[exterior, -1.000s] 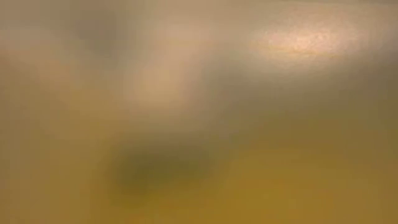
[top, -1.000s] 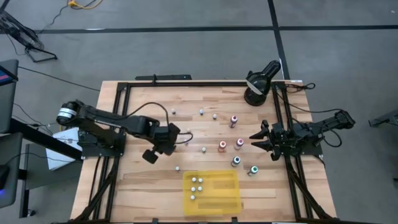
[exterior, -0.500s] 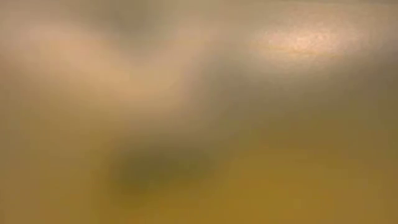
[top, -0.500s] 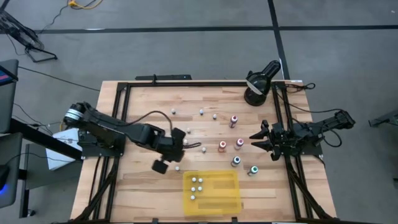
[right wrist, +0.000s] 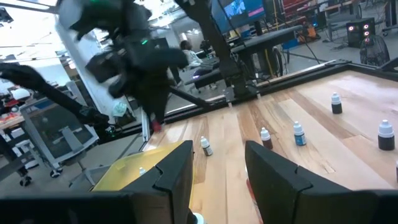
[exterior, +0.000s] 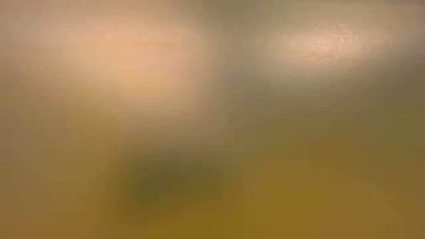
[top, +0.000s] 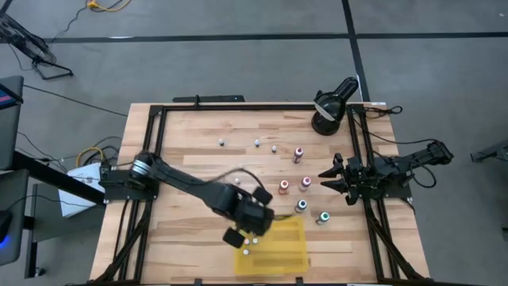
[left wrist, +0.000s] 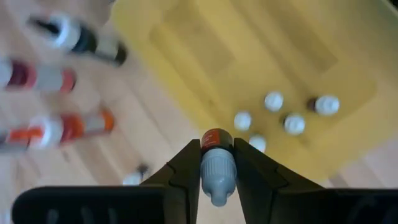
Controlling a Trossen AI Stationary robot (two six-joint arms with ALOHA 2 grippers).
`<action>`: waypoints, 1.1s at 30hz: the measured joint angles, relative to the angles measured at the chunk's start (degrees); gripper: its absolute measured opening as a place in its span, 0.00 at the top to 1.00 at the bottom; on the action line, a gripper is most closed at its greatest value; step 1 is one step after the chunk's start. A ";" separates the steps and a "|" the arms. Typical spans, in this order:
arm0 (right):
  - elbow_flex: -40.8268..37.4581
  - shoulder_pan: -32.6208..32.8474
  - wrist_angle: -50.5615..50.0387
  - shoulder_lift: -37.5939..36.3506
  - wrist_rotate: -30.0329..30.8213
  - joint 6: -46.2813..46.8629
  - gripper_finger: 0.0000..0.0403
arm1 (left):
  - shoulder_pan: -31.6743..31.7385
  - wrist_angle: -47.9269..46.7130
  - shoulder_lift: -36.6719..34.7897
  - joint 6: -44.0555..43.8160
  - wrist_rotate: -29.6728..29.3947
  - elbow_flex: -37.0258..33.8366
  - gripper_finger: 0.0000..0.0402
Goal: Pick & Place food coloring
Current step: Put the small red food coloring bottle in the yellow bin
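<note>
Left gripper [left wrist: 217, 163], bottle [left wrist: 217, 167] now over tray [left wrist: 348, 68].

One white-capped food coloring bottle [left wrist: 217, 167] sits clamped in the left tool [left wrist: 217, 180]; others [top: 300, 179] stand scattered across the tabletop [top: 190, 135].

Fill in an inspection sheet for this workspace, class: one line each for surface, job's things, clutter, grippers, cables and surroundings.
Surface: wooden table, dark frame along its edges.
Job's things: food coloring bottles scattered near the right arm; five white-capped ones in the yellow tray.
Clutter: black lamp-like device at the far right corner.
Grippers: left gripper over the tray, shut on an orange bottle; right gripper waits at the right edge.
Cables: yellow and dark cables beside the left arm's base.
Surroundings: grey floor; low view shows nothing.
</note>
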 joint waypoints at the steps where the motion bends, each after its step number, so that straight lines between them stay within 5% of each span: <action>1: 0.00 -0.01 0.00 0.00 0.00 0.00 0.66 | -0.54 -0.56 1.73 0.47 0.02 1.88 0.82; 7: 0.00 0.00 0.00 0.00 0.00 0.00 0.66 | -3.34 -0.89 8.43 2.15 1.42 8.14 0.82; 20: -0.01 0.01 0.00 0.00 0.00 0.00 0.66 | -8.82 1.21 12.60 12.47 2.76 8.57 0.82; 33: -0.01 -0.02 0.02 0.04 0.01 0.00 0.66 | -7.91 -0.43 15.60 5.95 2.47 11.08 0.82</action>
